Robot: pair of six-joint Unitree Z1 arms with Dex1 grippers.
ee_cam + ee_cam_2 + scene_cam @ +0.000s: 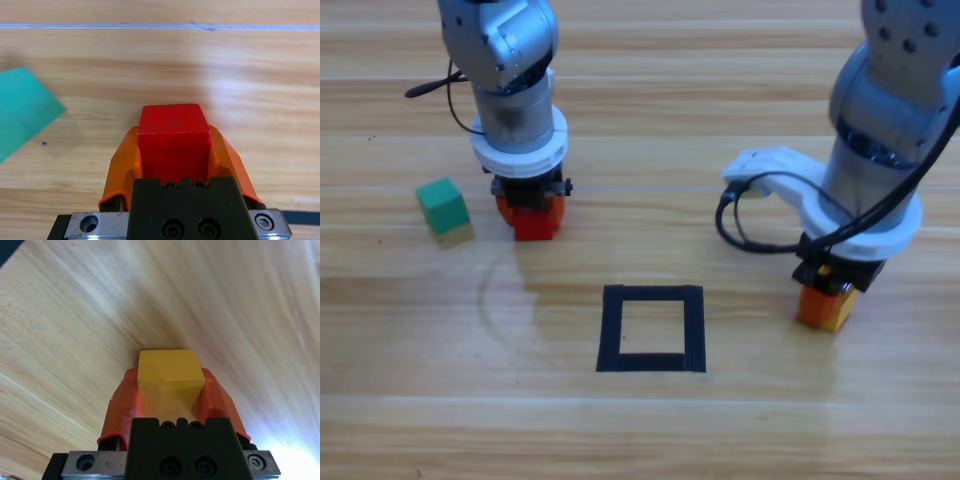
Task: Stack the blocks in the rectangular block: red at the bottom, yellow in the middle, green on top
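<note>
The red cube [535, 223] sits between the jaws of my left gripper [531, 213], up and left of the black tape rectangle [652, 328]. The left wrist view shows the red cube [172, 142] clamped between both orange fingers [122, 165], so my left gripper [173, 150] is shut on it. To the right of the rectangle, my right gripper [826, 305] is shut on the yellow cube [837, 312]. The same yellow cube [170, 375] fills my right gripper [170, 390] in the right wrist view. The green cube [443, 206] lies free at the left and shows as the green cube [22, 112] in the left wrist view.
A black cable [745, 235] loops off the right arm's wrist, above and right of the rectangle. The wooden table [640, 430] stretches out in front of the rectangle.
</note>
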